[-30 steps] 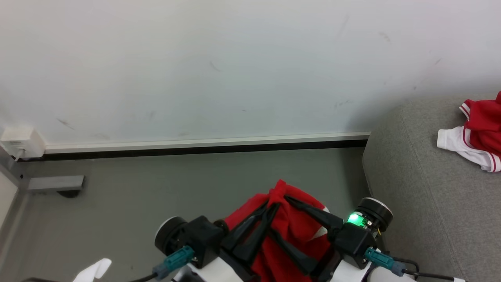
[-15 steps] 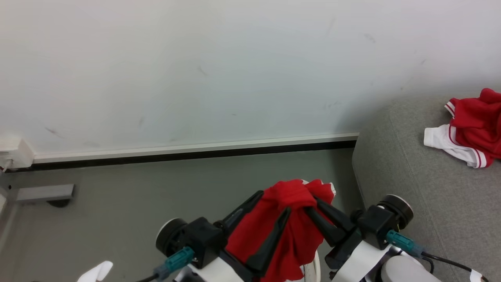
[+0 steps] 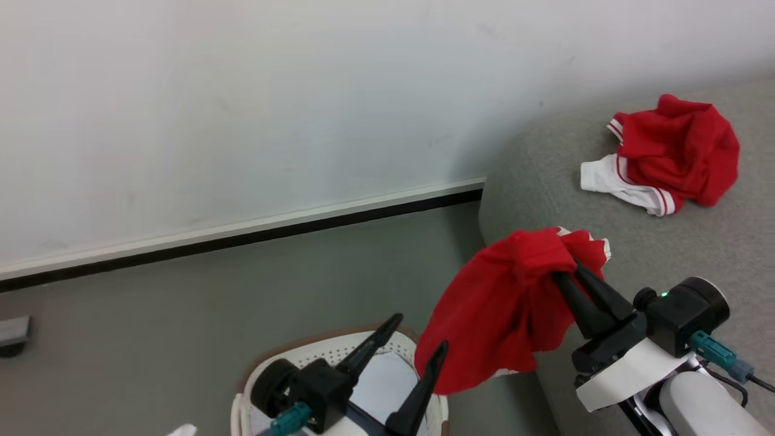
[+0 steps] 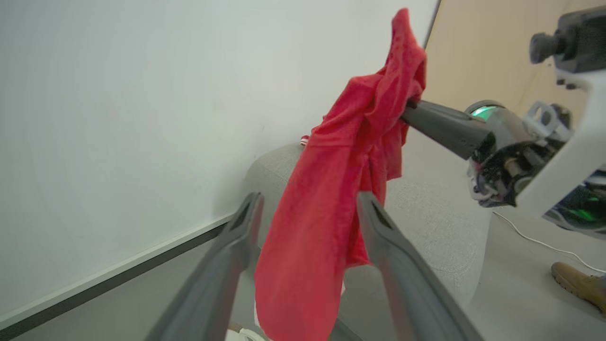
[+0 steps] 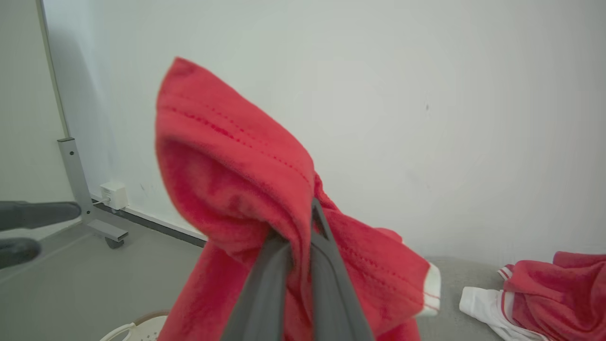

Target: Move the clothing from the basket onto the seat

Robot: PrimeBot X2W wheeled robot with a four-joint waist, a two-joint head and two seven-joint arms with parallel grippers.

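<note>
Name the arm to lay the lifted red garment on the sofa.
Right. The right gripper is shut on the red garment, which hangs at the edge of the sofa; the left gripper is open over the basket, gripping nothing.

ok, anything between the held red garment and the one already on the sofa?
Only bare grey sofa between the held garment and the lying garment, per head view.

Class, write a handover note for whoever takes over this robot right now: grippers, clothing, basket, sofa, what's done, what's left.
Left gripper: open, empty, above the basket.
Right gripper: shut on the red garment, held in the air by the sofa edge.
Done: white-trimmed garment lies on the sofa.
Left: carry the held garment over the sofa and release.
</note>
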